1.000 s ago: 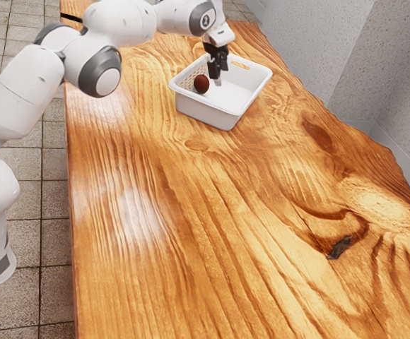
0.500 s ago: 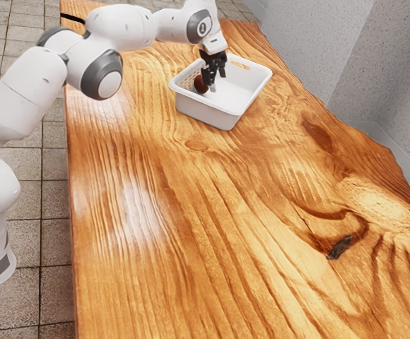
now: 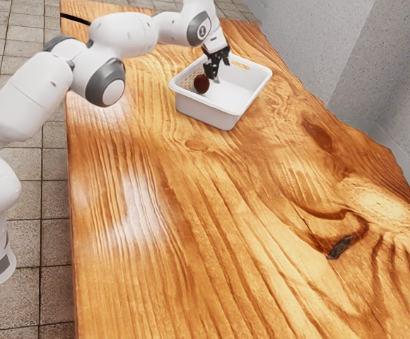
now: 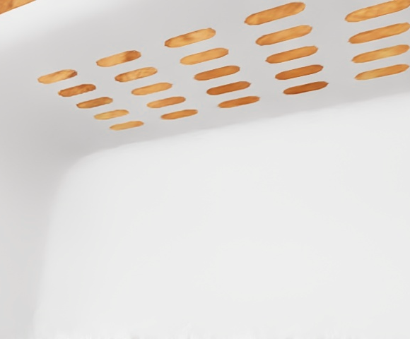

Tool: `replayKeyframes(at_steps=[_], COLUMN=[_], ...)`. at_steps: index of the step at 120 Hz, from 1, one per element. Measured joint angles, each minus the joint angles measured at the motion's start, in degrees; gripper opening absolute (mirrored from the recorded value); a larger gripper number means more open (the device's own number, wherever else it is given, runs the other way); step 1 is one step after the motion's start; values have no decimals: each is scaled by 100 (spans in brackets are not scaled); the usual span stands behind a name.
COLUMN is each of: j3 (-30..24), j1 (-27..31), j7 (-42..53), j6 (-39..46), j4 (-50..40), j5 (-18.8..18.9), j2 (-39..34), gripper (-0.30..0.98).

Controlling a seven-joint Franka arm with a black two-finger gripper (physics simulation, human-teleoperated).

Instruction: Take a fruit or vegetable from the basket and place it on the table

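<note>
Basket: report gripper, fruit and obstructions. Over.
Gripper open, at the basket, holding nothing. Dark red fruit inside, not yet on table. Basket walls surround fruit; lift should clear the rim. Over.

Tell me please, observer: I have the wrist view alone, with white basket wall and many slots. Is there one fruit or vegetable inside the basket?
Observer: Yes, one round, dark reddish-brown fruit or vegetable is in the basket.
Operator: Thank you. At which side of the gripper it is, please?
Observer: In the exterior view, it is toward the view's left of the gripper.
Operator: And it lies near to which wall?
Observer: It lies near the slotted wall on the exterior view's left.
</note>
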Motion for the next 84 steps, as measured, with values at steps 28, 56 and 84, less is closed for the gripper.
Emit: replayKeyframes(at_steps=[28,56,84], j3=[41,132,134], j1=[0,0,26], j7=[28,48,63], j6=[283,258,209], j4=[-67,-293,-417], j5=[69,263,352], j2=[106,102,98], gripper=[69,69,69])
